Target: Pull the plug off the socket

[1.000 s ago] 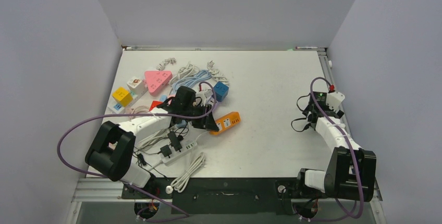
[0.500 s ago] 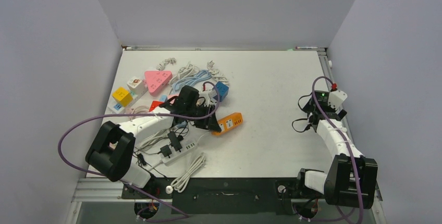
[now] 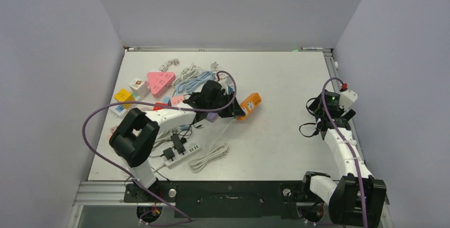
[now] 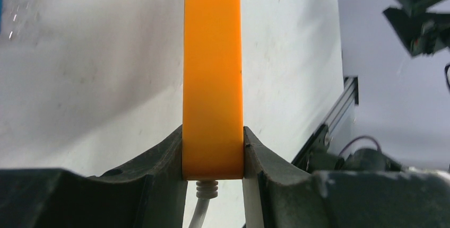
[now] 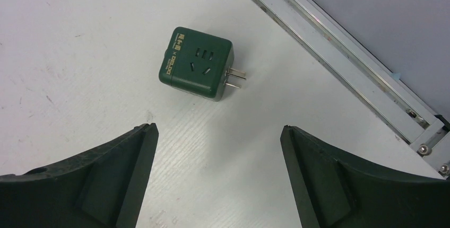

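My left hand (image 4: 213,151) is clamped on the broad faces of the orange socket strip (image 4: 212,69), a smooth, glossy plastic bar with a ribbed white cable (image 4: 203,207) leaving its near end. I hold it just above mid-worktop (image 5: 79,53). My right hand (image 5: 217,132) is spread wide and empty above the green cube plug (image 5: 193,61). This matte, round-cornered plug lies free by the metal rail (image 5: 339,53), its three flat prongs bare. I judge the pull done, though I can't see the strip's face.
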`<state>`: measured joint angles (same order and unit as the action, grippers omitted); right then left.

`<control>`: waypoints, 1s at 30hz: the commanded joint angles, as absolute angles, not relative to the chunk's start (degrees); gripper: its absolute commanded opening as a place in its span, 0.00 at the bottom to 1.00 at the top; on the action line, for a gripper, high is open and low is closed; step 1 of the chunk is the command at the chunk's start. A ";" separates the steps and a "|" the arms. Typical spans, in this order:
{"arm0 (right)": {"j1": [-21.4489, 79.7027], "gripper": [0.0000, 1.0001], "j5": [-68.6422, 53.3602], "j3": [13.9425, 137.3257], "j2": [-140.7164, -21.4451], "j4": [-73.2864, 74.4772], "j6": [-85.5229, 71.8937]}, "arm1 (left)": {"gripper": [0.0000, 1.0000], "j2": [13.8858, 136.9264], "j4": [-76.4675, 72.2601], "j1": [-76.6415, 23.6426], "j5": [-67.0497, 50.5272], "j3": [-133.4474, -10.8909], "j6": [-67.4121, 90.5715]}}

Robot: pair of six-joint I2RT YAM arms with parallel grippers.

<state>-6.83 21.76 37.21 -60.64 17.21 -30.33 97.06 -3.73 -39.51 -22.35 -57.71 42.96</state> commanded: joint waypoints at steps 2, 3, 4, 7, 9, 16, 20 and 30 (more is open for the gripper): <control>-7.12 0.90 19.83 37.45 -58.52 16.48 -30.45 | 0.00 103.98 -20.88 -42.83 -10.65 -67.55 54.31; -7.12 0.90 19.54 37.33 -58.31 16.41 -30.51 | 0.00 105.49 -22.01 -43.25 -9.07 -68.93 54.89; -7.13 0.90 19.25 37.22 -58.20 16.23 -30.58 | 0.00 107.33 -22.55 -43.78 -7.81 -70.72 55.08; -7.03 0.90 18.55 36.97 -57.99 16.09 -30.62 | 0.00 113.27 -21.41 -45.52 -4.31 -76.12 54.49; -7.04 0.90 18.04 37.00 -58.01 16.10 -30.55 | 0.00 116.43 -20.11 -46.24 -2.32 -79.35 54.03; -6.87 0.90 16.83 36.90 -58.02 15.88 -30.20 | 0.00 123.65 -15.14 -47.65 1.33 -86.76 50.37; -6.86 0.90 16.73 37.34 -58.60 15.99 -29.64 | 0.04 125.78 -12.10 -47.84 1.56 -88.94 48.61; -6.77 0.90 15.90 37.35 -58.80 15.79 -29.25 | 0.49 127.67 -7.01 -48.67 0.59 -91.41 45.34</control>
<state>-6.81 16.38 37.21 -59.13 17.19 -29.69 127.42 -7.92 -48.16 0.05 -88.44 47.18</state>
